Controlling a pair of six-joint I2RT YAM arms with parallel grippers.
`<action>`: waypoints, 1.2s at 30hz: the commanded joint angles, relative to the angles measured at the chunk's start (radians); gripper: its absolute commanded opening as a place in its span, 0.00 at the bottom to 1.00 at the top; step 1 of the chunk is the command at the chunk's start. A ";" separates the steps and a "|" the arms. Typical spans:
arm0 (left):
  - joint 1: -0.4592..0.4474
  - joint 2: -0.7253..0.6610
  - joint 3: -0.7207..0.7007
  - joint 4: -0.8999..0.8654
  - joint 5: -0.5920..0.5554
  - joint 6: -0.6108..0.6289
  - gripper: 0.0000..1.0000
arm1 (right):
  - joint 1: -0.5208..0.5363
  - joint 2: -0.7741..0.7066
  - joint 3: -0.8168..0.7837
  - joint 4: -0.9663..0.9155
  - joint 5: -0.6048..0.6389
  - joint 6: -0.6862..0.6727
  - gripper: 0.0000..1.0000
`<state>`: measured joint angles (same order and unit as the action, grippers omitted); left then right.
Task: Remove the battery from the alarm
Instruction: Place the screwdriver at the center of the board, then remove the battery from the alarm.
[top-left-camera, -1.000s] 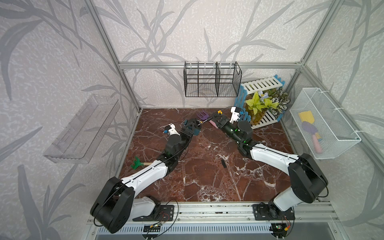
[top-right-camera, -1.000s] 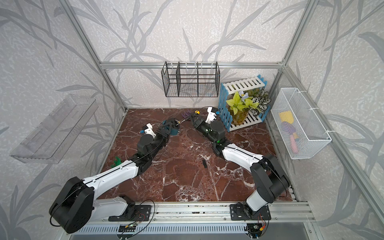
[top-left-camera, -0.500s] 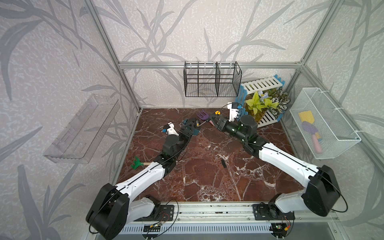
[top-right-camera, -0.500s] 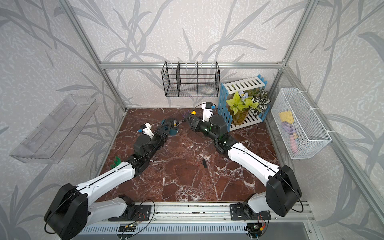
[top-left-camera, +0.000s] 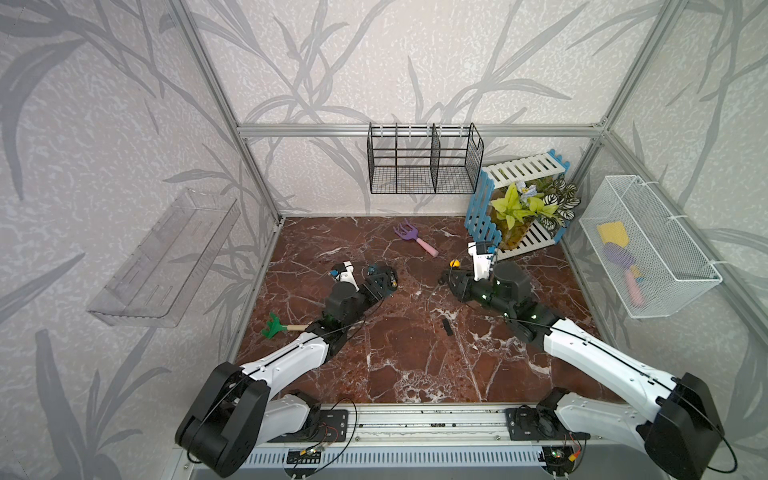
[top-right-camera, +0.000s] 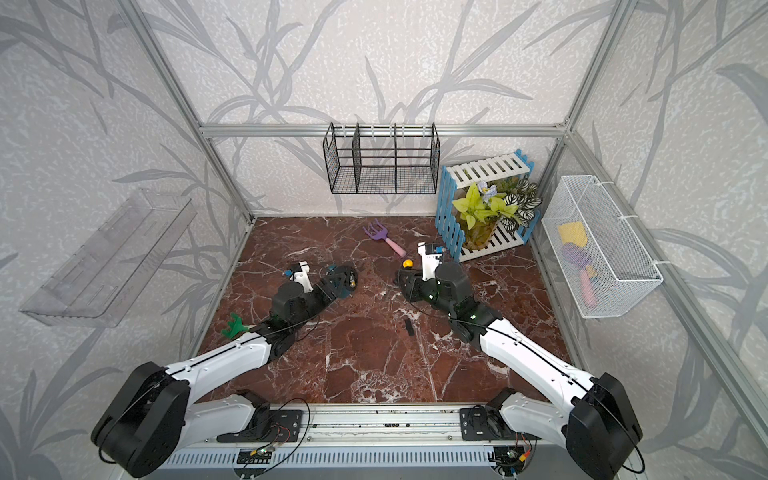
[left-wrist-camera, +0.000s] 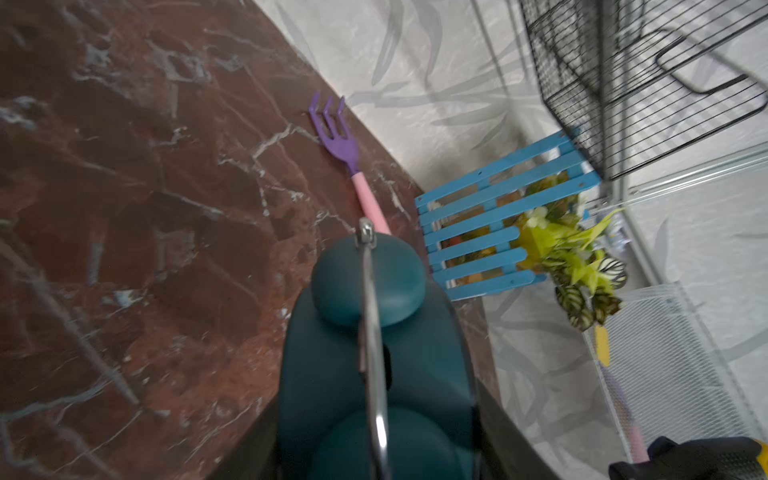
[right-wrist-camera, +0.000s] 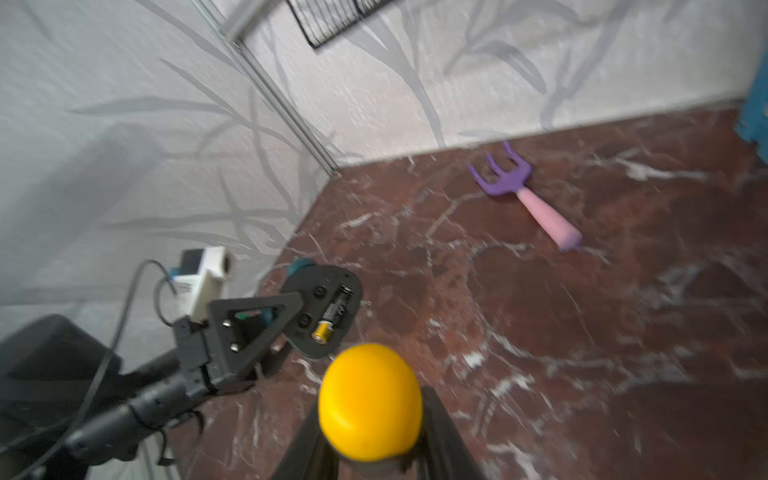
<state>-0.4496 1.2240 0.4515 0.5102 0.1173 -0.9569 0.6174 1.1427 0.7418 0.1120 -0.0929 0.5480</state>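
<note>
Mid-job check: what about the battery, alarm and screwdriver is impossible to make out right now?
The screwdriver tip: right wrist view, hidden behind its own yellow handle end; top views, too small.
The alarm dial: turned away in all views.
The battery: right wrist view, blurred, only the gold end clear; top views, too small.

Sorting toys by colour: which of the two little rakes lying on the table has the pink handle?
The purple rake: its forked head is purple and its handle pink. The green rake has a pale tan handle instead.
</note>
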 joint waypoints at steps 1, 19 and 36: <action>0.000 0.024 0.048 -0.044 0.069 0.180 0.04 | -0.051 0.020 0.001 -0.225 0.096 -0.017 0.00; -0.186 0.173 0.312 -0.564 -0.312 0.639 0.03 | -0.163 0.522 0.314 -0.745 -0.032 -0.087 0.00; -0.318 0.263 0.411 -0.721 -0.624 0.893 0.03 | -0.176 0.669 0.392 -0.775 -0.088 -0.132 0.26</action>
<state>-0.7647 1.4933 0.8257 -0.1780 -0.3779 -0.1207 0.4454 1.8057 1.1137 -0.6319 -0.1753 0.4362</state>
